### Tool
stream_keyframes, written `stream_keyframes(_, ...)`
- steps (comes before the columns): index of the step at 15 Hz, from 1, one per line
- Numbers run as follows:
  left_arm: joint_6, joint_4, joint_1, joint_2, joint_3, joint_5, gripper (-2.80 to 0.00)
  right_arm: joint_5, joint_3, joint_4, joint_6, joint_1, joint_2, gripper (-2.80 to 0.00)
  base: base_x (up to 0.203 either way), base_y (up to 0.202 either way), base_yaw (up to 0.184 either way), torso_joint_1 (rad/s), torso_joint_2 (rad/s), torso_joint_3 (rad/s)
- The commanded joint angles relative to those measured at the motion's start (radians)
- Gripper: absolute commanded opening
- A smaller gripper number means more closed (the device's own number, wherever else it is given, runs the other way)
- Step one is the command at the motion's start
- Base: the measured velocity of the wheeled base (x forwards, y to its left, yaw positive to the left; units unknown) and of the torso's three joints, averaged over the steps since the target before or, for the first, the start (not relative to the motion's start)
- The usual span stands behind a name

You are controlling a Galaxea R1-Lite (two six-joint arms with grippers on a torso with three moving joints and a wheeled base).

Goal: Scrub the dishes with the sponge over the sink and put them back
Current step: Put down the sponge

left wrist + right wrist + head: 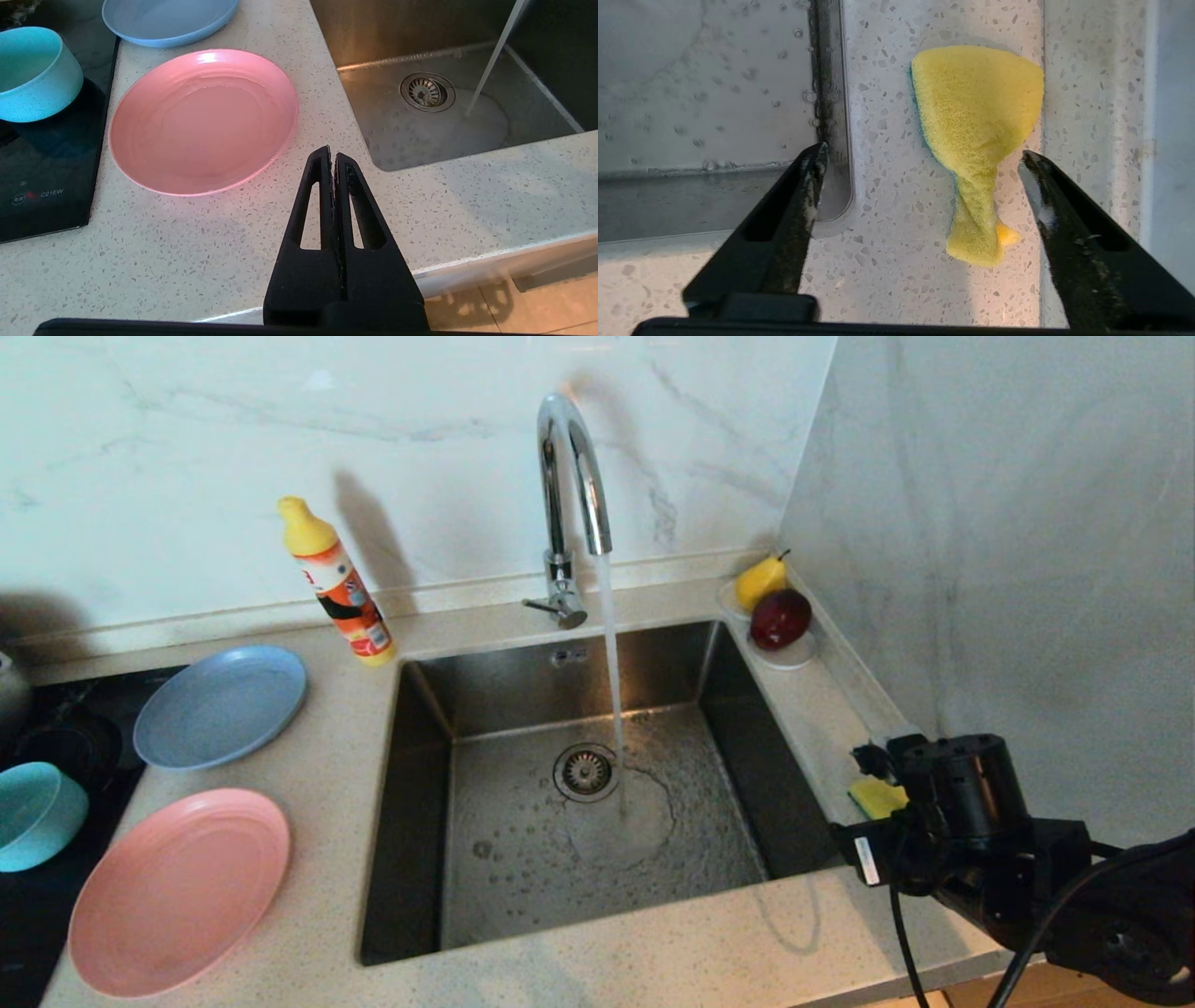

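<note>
**Sponge lying free on the counter, dishes waiting at the left**

The right gripper (920, 161) hung over the counter strip to the right of the sink (425, 784), its jaws spread wide and holding nothing. The sponge (978, 126) lay on the speckled counter between the 2 fingers, nearer one of them, its near end pinched into a narrow twist and its far end fanned out; a thin green edge showed along one side. In the head view the sponge (876, 795) peeked out just beside the arm's wrist.

The left gripper (332, 161) hovered over the near counter edge, fingers pressed together and empty, close to the pink plate (177, 891). The light-blue plate (221, 705) sat farther back, the teal bowl (35, 814) at the far left on the dark hob. Water (611, 681) ran from the tap (571, 476) into the basin.

All 3 dishes rested on the left, none over the sink. With the sponge loose, either a pickup or a put-down seemed in hand; I could not tell which. If scrubbing remained, the next move called for closing on the sponge's thick part and the left arm lifting a dish.
</note>
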Motion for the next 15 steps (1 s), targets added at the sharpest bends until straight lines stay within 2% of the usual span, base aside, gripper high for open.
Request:
stream_keyframes(1, 0.0, 0.0, 0.0, 0.0, 0.017, 0.0, -2.8, -0.003, -0.001, 0.0, 0.019, 0.002, -0.007, 0.0, 0.0, 0.0, 0.0, 0.0, 0.0, 0.0)
stream_keyframes(9, 0.0, 0.0, 0.0, 0.0, 0.018, 0.0, -2.8, 0.016, -0.002, 0.07, 0.12, 0.0, -0.007, 0.0, 0.0, 0.0, 0.0, 0.0, 0.0, 0.0)
stream_keyframes(15, 0.0, 0.0, 0.0, 0.0, 0.017, 0.0, -2.8, 0.047, -0.01, 0.084, 0.152, 0.01, -0.01, 0.0, 0.0, 0.0, 0.0, 0.0, 0.0, 0.0)
